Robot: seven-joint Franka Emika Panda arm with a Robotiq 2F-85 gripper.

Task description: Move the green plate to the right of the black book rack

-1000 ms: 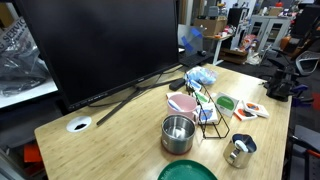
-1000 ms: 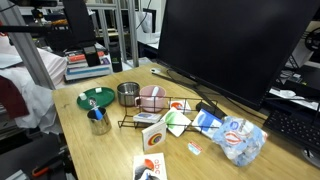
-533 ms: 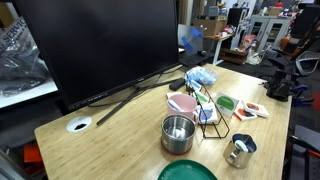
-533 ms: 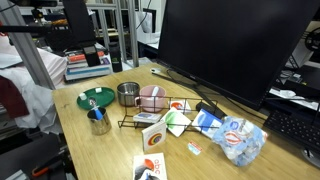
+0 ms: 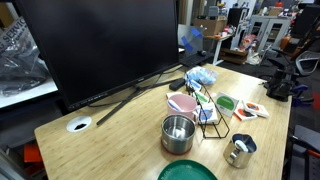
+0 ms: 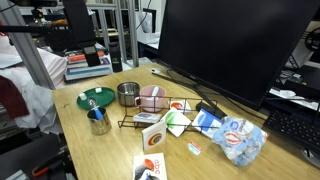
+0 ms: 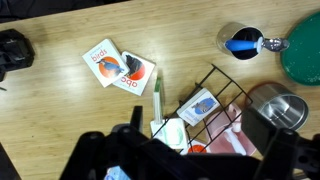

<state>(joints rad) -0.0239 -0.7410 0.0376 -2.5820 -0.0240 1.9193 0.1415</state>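
Observation:
The green plate (image 5: 187,172) lies at the table's near edge, beside the steel pot (image 5: 178,133); it also shows in an exterior view (image 6: 97,98) and at the right edge of the wrist view (image 7: 306,48). The black book rack (image 5: 211,118) (image 6: 155,112) stands mid-table with cards leaning in it. In the wrist view the rack (image 7: 208,100) is just below my gripper (image 7: 195,132), which hangs high above the table, open and empty. The plate is well off to the side of it. I do not see the gripper in either exterior view.
A metal cup with a blue tool (image 7: 243,42) stands between the plate and the rack. A pink dish (image 5: 182,103), a green-printed card, orange-printed cards (image 7: 120,68) and a blue-white bag (image 6: 235,138) lie around. A large monitor (image 5: 95,45) fills the back.

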